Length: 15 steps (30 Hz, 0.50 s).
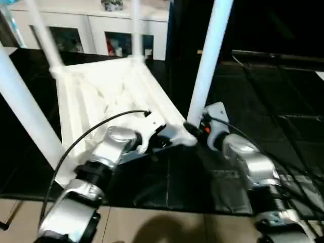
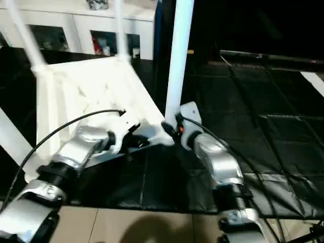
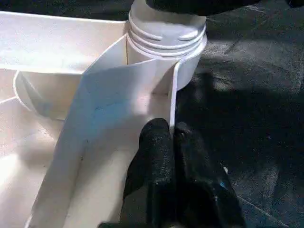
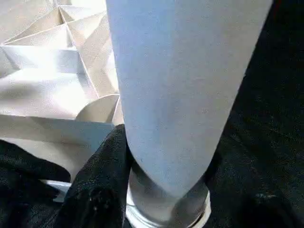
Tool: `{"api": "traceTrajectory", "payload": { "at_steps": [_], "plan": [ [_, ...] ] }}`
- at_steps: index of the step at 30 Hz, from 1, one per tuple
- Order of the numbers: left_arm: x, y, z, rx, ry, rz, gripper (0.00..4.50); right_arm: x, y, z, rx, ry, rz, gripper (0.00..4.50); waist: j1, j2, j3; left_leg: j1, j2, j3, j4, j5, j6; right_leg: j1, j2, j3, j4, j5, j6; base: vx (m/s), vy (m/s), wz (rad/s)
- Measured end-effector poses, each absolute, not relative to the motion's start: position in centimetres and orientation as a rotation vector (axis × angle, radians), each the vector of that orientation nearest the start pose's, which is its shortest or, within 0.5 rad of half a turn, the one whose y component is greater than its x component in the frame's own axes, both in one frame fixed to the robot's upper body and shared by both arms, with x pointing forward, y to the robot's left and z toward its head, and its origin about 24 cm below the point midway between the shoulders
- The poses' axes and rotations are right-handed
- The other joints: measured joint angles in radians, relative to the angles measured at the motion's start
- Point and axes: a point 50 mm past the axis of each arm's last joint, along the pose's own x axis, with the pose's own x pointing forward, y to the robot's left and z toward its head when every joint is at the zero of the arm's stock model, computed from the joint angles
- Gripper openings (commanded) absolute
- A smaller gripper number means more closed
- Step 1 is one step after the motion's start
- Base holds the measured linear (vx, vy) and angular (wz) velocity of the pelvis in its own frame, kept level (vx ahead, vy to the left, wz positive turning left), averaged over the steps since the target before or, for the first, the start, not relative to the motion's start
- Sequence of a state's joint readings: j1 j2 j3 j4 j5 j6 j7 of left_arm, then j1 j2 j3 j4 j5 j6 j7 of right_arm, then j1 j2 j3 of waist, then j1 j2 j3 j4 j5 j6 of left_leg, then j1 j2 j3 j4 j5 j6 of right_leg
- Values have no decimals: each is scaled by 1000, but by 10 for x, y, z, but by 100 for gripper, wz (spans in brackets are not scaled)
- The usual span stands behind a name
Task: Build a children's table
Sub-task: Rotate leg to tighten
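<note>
surface: black mat (image 1: 263,126) | on it: upturned white table top (image 1: 109,91)

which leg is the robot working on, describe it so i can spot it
Find the upside-down white table top on the dark floor. At its near right corner stands a leg. Unlike the other legs, the right gripper clasps its base.

White table top (image 1: 109,96) is flipped, ribbed underside up, on the dark floor. Four legs (image 1: 208,58) stand in the corner sockets, seated I think.
</note>
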State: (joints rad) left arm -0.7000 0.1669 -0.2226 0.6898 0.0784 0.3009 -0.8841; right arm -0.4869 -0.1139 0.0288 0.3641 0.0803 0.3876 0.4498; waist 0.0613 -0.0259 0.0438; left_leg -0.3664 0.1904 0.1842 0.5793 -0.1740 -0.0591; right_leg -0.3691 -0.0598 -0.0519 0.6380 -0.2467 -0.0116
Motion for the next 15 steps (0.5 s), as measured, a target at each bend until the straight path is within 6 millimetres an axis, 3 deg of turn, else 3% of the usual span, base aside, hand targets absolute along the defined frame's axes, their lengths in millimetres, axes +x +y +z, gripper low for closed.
{"api": "traceTrajectory", "payload": {
  "at_steps": [6, 12, 15],
  "plan": [
    [341, 89, 53, 299, 477, -1053, 0, 330, -114, 60, -2, 283, 561, 313, -1, 1, 1, 0, 0, 0, -2, 0, 0, 0, 0, 0, -2, 0, 0, 0, 0, 0],
    [339, 94, 55, 336, 463, -1116, 0, 324, -127, 62, -22, 279, 679, 366, 3, 2, 2, -1, 0, 0, -4, 0, 0, 0, 0, -1, -5, 0, 0, 0, 0, 0],
    [332, 107, 56, 360, 451, -1202, 0, 314, -141, 62, -29, 267, 828, 397, 5, 2, 2, -3, 0, 0, -4, 0, 4, -1, 0, -1, -7, 0, 0, 0, 0, 0]
  ]
}}
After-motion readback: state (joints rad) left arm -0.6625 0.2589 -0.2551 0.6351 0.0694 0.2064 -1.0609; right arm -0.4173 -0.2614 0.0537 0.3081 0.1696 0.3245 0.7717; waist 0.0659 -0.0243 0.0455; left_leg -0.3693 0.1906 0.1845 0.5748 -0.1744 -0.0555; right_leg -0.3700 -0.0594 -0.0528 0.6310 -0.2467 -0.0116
